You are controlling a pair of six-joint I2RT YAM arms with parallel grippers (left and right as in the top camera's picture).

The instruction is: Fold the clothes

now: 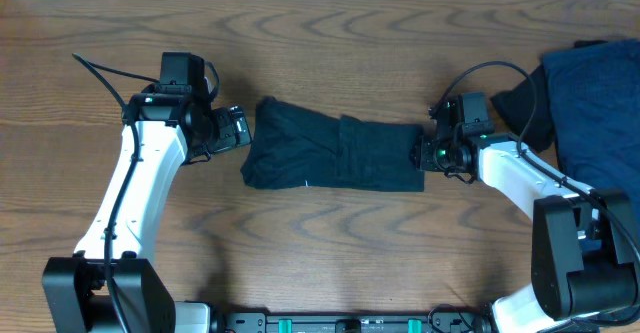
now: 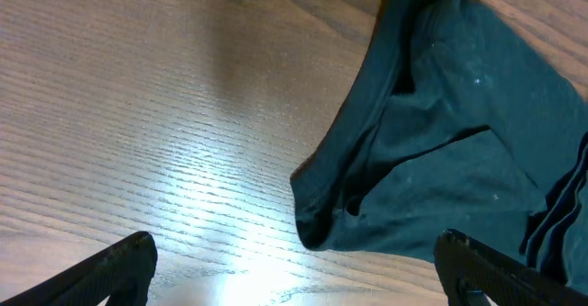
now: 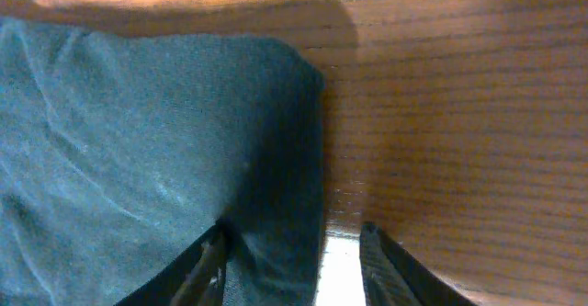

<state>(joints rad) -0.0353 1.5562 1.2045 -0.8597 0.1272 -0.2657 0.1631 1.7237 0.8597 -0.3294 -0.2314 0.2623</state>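
My right tool (image 3: 294, 237) stands about half open at the 3 o'clock edge of the T-shirt (image 1: 335, 156). One finger (image 3: 207, 269) lies over the hem and the other sits on bare desk (image 1: 330, 33). The cloth edge runs into the gap between them, but I see nothing pinched there. My left tool (image 1: 238, 128) is spread as wide as it goes and is empty. It hangs just beside the shirt's 9 o'clock edge, and in the left wrist view the bunched corner lies ahead of it.

The T-shirt lies at the middle of the desk as a compact rectangle, long side running 9 to 3. A doubled flap shows across its right half. I judge this garment is close to folded and that I am about to grip its 3 o'clock edge. The 9 o'clock end looks lumpy and its corner is curled.

Next I should close my right tool on the hem, then either tidy that left end or halve the shirt once more. More navy clothes (image 1: 595, 83) sit heaped at 2 o'clock, well apart from the shirt, and they wait their turn.
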